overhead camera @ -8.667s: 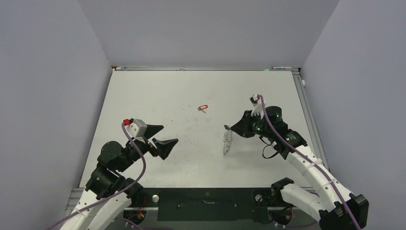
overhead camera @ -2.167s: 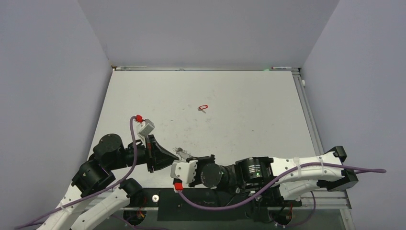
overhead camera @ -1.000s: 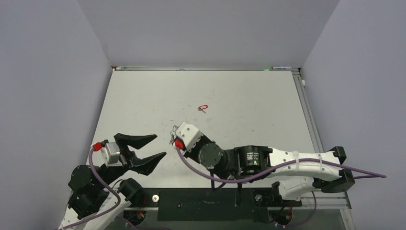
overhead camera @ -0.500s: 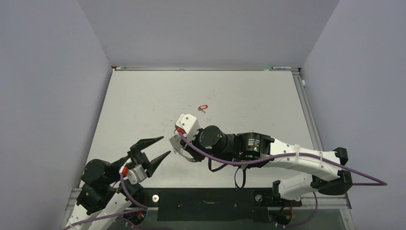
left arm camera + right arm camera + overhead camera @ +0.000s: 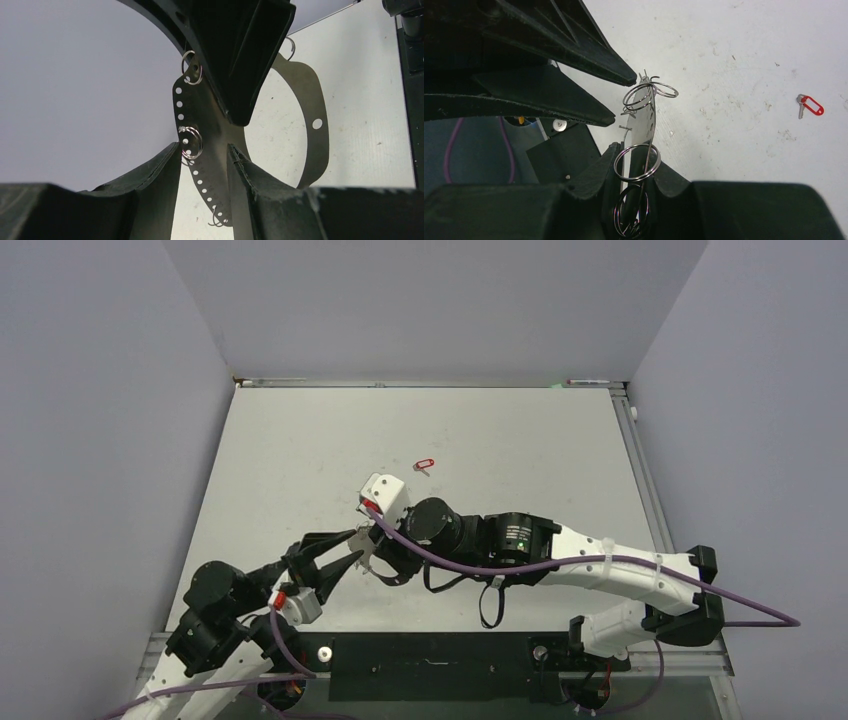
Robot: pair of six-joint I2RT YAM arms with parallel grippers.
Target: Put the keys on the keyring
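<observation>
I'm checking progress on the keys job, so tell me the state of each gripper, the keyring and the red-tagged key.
Left gripper: open, fingertips just short of the keyring, not clamped.
Right gripper: shut on the keyring.
Keyring: held up off the table, no key visible on it.
Red-tagged key: lying loose on the table, apart from both grippers.

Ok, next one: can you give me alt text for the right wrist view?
The right pincer clamps the flat keyring edge-on, with wire loops hanging off its rim. The left pincer reaches toward the ring's far end from the upper left, fingers apart; contact is unclear. A red-tagged key lies on the pale table at right.
</observation>
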